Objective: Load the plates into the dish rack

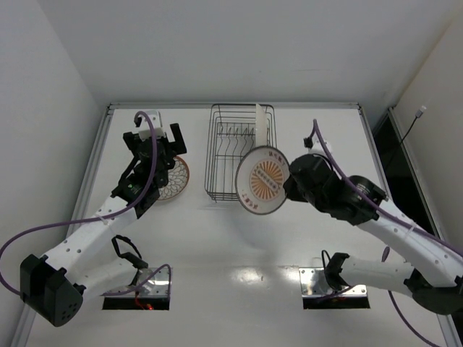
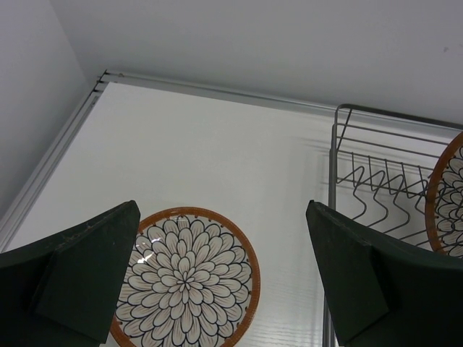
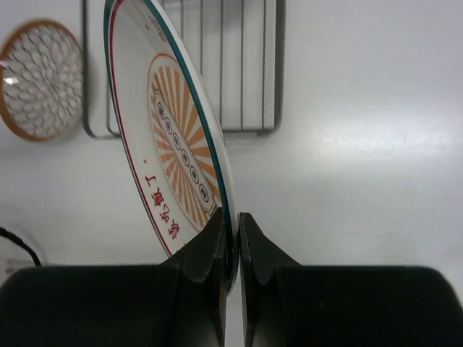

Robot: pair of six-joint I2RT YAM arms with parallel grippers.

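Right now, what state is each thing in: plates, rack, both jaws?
Rack: one plate in, other slots free.
Sunburst plate: held up on edge, gripped at its rim.
Flat petal plate: lying face up on the table, untouched.
Racked petal plate: upright in the rack.
Left jaws: open, above the flat petal plate.
Right jaws: shut on the sunburst plate.

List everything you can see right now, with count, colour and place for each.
sunburst plate: one, white with a dark rim and orange centre, held on edge at the rack's near right corner.
flat petal plate: one, orange-rimmed, lying on the table left of the rack.
standing petal plate: one, orange-rimmed, upright inside the rack.
dish rack: one, black wire, far middle of the table.
table: one, white.
left gripper: fingers open, above the flat petal plate.
right gripper: fingers shut on the sunburst plate's rim.
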